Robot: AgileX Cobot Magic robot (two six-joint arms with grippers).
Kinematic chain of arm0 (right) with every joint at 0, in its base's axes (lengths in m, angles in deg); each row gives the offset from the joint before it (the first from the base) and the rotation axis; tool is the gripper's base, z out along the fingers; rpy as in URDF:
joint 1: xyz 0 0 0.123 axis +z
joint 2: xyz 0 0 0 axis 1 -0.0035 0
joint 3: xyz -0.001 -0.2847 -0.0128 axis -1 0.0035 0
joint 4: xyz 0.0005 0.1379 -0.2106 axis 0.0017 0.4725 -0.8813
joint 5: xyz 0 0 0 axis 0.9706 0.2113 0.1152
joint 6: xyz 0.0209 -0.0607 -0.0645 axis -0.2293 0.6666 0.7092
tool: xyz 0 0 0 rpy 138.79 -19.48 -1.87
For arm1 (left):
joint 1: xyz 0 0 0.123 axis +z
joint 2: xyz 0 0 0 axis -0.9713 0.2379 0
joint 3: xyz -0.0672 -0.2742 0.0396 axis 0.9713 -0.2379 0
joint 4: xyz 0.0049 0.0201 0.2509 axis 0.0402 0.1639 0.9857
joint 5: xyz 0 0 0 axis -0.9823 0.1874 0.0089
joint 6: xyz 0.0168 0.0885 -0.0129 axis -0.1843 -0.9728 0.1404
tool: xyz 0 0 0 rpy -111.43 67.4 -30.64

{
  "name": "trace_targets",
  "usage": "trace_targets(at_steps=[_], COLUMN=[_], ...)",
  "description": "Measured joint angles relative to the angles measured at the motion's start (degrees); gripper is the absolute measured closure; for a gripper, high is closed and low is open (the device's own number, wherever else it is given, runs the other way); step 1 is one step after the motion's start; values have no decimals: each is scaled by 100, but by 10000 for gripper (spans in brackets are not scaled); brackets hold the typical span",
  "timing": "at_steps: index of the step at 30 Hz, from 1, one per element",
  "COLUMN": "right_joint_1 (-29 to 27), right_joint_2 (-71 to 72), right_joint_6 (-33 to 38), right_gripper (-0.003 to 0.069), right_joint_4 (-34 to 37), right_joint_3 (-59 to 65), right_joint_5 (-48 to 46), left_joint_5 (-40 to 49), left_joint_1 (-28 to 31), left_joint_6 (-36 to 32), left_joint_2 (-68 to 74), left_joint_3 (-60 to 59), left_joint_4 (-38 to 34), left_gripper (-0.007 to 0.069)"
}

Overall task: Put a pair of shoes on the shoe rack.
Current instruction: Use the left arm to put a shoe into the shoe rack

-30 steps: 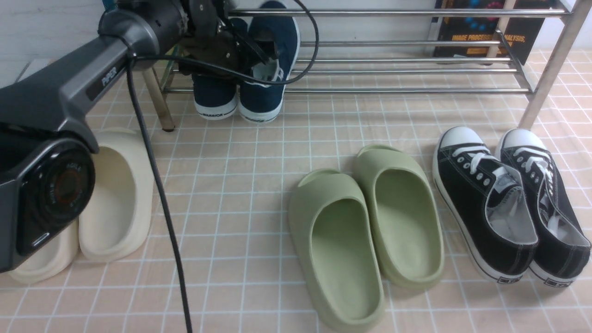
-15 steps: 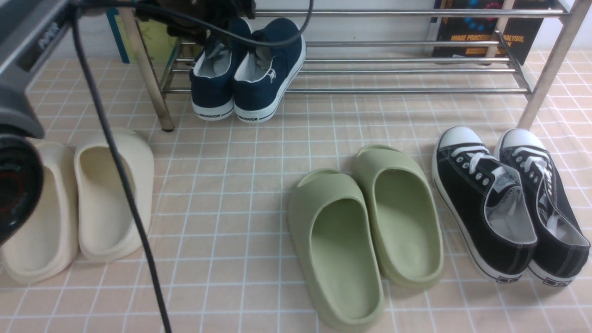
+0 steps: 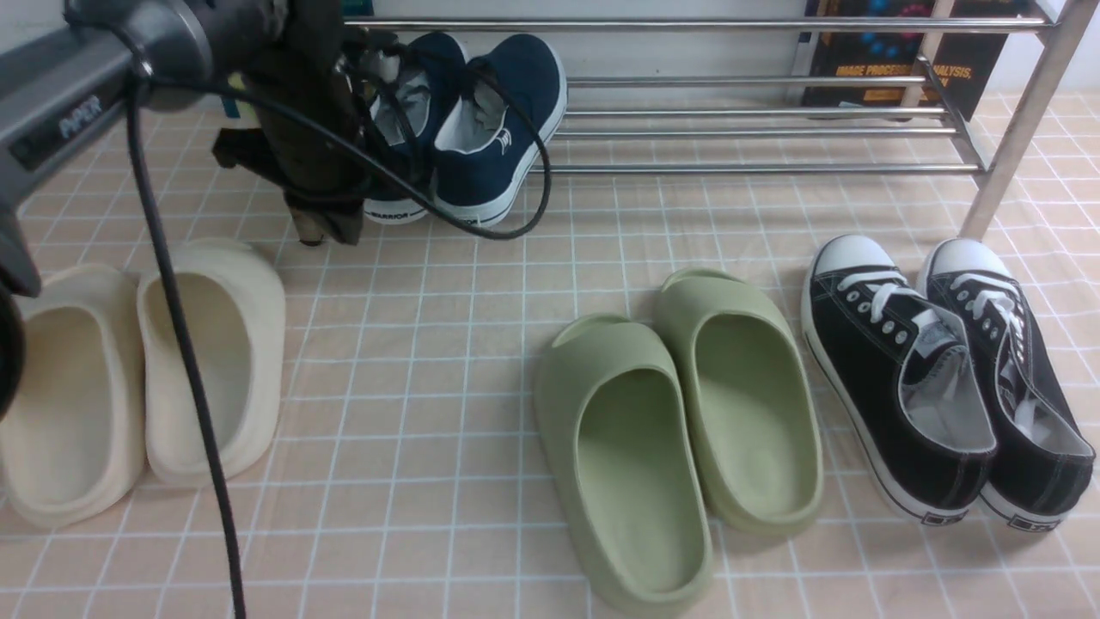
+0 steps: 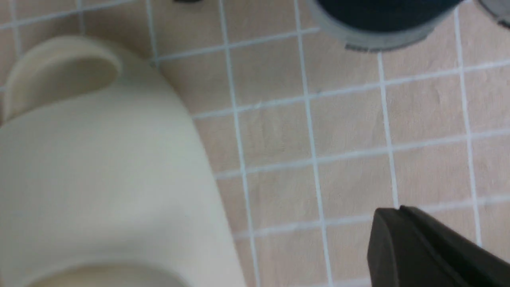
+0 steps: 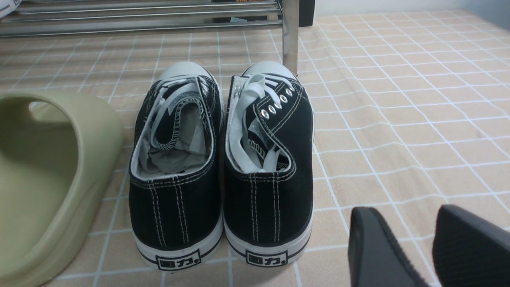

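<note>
The two navy slip-on shoes [image 3: 468,129] lie side by side on the left end of the chrome shoe rack [image 3: 756,133], toes to the back and white-soled heels sticking out past the front bar. My left gripper [image 3: 329,230] points down at the floor just left of the shoes, in front of the rack's left leg; it is shut and empty. The left wrist view shows its closed fingertips [image 4: 392,223] above the tiles and one navy heel [image 4: 378,20]. My right gripper [image 5: 406,229] is open and empty, low on the near side of the black sneakers.
Cream slides [image 3: 137,370] lie at the front left, right under my left arm, also in the left wrist view [image 4: 99,167]. Green slides [image 3: 679,413] lie in the middle. Black lace-up sneakers [image 3: 937,370] lie by the rack's right leg [image 5: 291,32]. A dark book [image 3: 894,52] stands behind the rack.
My left gripper has shut and moved from the navy shoes to their left. The shoes stay on the rack.
</note>
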Motion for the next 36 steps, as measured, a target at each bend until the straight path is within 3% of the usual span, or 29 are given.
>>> trace_targets(at_steps=[5, 16, 24, 28, 36], right_joint_1=[0, 0, 0, 0, 0], right_joint_2=[2, 2, 2, 2, 2], right_joint_6=[0, 0, 0, 0, 0], right_gripper=[416, 416, 416, 416, 416], right_joint_4=[0, 0, 0, 0, 0], right_joint_3=[0, 0, 0, 0, 0], right_joint_5=[0, 0, -5, -5, -5], left_joint_5=[-828, 262, 1234, 898, -710], left_joint_1=[123, 175, -73, -227, -368], left_joint_6=[485, 500, -419, -476, -152], left_joint_2=[436, 1048, 784, 947, 1269], left_joint_3=[366, 1849, 1891, 1903, 1879], left_joint_4=[9, -47, -626, -949, -1165], left_gripper=[622, 617, 608, 606, 603])
